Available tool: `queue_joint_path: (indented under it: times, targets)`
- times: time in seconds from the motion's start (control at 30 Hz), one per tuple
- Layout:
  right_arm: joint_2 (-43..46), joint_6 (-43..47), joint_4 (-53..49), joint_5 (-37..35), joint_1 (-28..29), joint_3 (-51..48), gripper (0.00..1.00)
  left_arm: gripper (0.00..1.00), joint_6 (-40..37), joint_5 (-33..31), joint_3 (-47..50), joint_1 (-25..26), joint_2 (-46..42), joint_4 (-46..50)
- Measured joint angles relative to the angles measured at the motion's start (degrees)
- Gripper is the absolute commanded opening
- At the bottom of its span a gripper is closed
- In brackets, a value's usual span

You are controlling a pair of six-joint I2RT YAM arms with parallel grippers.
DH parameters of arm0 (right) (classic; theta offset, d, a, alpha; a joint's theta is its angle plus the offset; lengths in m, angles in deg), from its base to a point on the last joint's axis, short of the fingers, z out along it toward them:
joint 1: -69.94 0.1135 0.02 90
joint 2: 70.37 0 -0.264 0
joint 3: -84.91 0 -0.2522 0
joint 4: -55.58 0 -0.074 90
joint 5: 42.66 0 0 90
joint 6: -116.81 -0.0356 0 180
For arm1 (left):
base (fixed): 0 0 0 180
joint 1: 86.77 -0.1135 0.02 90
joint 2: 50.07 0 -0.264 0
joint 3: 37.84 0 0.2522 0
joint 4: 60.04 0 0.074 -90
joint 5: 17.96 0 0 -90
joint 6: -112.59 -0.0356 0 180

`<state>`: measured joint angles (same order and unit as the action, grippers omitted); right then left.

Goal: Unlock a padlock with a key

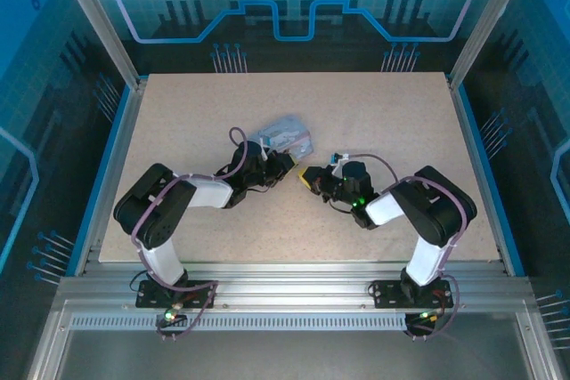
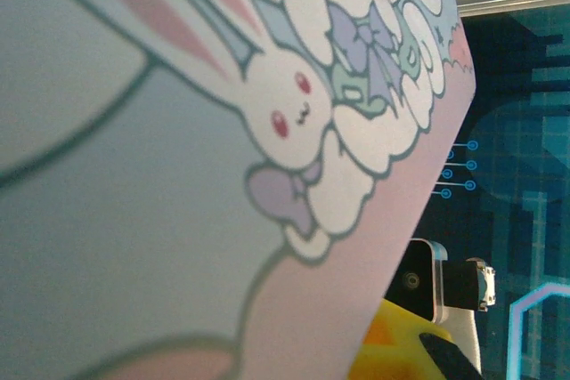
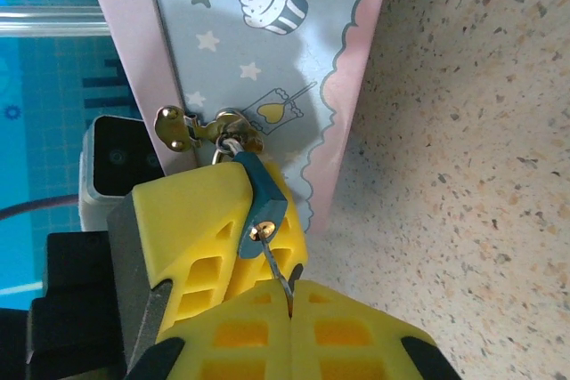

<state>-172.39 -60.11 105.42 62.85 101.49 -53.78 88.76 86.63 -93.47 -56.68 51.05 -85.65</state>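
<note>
The padlock (image 3: 263, 202) is a small teal body with a brass keyhole, hanging from the brass hasp (image 3: 200, 126) of the pale-blue cartoon tin (image 3: 258, 60). The thin key (image 3: 278, 269) runs from that keyhole down into my right gripper (image 3: 291, 295), which is shut on it. My left gripper (image 1: 280, 162) is shut on the padlock, holding the tin tilted off the table. One of its yellow fingers (image 3: 191, 220) sits right behind the padlock. In the left wrist view the tin's lid (image 2: 178, 175) is pressed close, with a yellow finger (image 2: 392, 353) at the bottom right. The right gripper (image 1: 307, 177) meets the tin mid-table.
The speckled beige table (image 1: 374, 113) lies open around both arms, bounded by a blue rim and metal frame posts. The right wrist's camera housing (image 2: 432, 278) shows just past the tin's edge. Bare tabletop (image 3: 472, 175) lies to the right of the tin.
</note>
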Motion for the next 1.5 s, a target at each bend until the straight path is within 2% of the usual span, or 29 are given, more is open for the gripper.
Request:
queue_joint_path:
  times: [0.3, 0.63, 0.93, 1.27, 1.5]
  targets:
    - [-7.08, -9.01, 11.34, 0.35, 0.09, -0.09, 0.00, 0.00, 0.39, -0.59, 0.87, -0.52, 0.17, -1.66]
    - [-8.79, -15.43, 14.29, 1.62, -0.11, 0.61, 0.00, 0.00, 1.03, -0.57, 0.87, -0.90, 0.20, -2.49]
    - [-8.31, -14.75, 9.94, 5.49, -1.60, 1.99, 0.00, 0.00, 0.79, -0.37, 0.90, -1.11, 0.20, -1.29]
    - [-0.79, -3.69, -7.93, 7.28, -2.01, 5.07, 0.00, 0.00, 0.83, 2.01, 1.20, -0.79, 0.07, -1.25]
    - [-3.04, -4.52, -7.41, 8.41, -2.16, 6.67, 0.00, 0.00, 0.81, 1.27, 1.20, -0.83, 0.07, -0.61]
